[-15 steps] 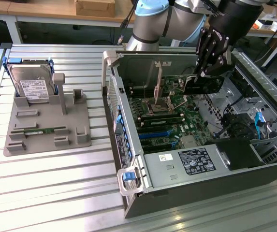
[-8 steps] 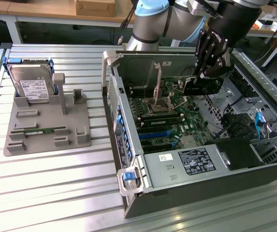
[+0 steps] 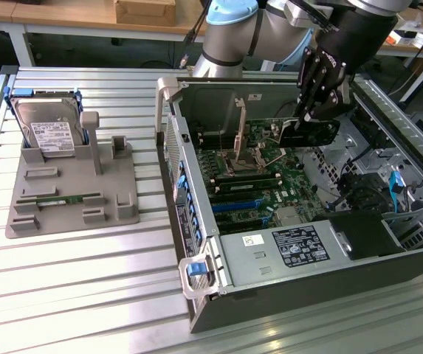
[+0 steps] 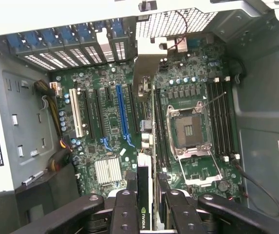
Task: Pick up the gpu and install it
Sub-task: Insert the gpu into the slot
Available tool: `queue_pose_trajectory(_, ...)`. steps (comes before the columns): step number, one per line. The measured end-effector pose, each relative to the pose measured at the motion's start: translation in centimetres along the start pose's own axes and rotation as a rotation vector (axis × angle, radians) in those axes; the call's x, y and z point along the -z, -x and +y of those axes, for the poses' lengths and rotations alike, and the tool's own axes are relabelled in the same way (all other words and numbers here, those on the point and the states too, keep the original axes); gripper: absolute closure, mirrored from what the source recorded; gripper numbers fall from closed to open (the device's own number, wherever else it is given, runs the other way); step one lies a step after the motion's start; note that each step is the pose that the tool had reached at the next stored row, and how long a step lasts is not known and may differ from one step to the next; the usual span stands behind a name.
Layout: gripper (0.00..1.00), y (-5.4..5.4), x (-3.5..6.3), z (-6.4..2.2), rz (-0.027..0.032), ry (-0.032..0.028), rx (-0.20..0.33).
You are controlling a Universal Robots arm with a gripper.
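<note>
The claw [image 4: 146,202] is gripping the gpu [image 4: 144,195] by its thin edge; the board looks light, stiff, fragile.

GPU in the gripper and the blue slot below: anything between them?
In the wrist view, nothing lies between the gpu, clamped by the gripper, and the blue slot: open air over bare motherboard.

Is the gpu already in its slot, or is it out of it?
Out. The gripper holds the gpu above the motherboard, and the blue slot below it stands empty.
</note>
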State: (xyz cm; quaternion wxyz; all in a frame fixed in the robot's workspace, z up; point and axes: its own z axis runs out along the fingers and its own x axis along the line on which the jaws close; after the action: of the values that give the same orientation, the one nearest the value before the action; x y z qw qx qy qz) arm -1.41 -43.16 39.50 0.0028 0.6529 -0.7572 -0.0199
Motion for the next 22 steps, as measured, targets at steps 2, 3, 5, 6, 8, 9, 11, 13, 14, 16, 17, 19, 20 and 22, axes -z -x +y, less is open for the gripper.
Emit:
queue_pose_trajectory(2, 0.73, 0.0, -0.1, 0.0, 0.0, 0.0, 0.0)
queue_pose_trajectory(3, 0.73, 0.0, -0.14, -0.01, 0.0, 0.0, 0.0)
queue_pose_trajectory(5, 0.73, 0.0, -0.24, -0.01, 0.0, 0.0, 0.0)
queue_pose_trajectory(6, 0.73, -0.01, -0.29, -0.01, 0.0, 0.0, 0.0)
queue_pose_trajectory(8, 0.73, -0.01, -0.36, -0.01, 0.0, 0.0, 0.0)
queue_pose_trajectory(9, 0.73, -0.01, -0.4, -0.01, 0.0, 0.0, 0.0)
queue_pose_trajectory(11, 0.73, -0.01, -0.44, -0.02, 0.0, 0.0, 0.0)
queue_pose_trajectory(13, 0.73, -0.01, -0.54, -0.02, 0.0, 0.0, 0.0)
queue_pose_trajectory(14, 0.73, -0.01, -0.58, -0.02, -0.0001, 0.0, 0.0)
queue_pose_trajectory(16, 0.73, -0.01, -0.62, -0.02, 0.0, 0.0, 0.0)
queue_pose_trajectory(17, 0.73, -0.01, -0.64, -0.02, 0.0, 0.0, 0.0)
queue_pose_trajectory(19, 0.73, -0.01, -0.69, -0.02, 0.0, 0.0, 0.0)
queue_pose_trajectory(20, 0.73, -0.01, -0.71, -0.02, 0.0, 0.0, 0.0)
queue_pose_trajectory(22, 0.73, -0.02, -0.78, -0.03, 0.0, 0.0, 0.0)
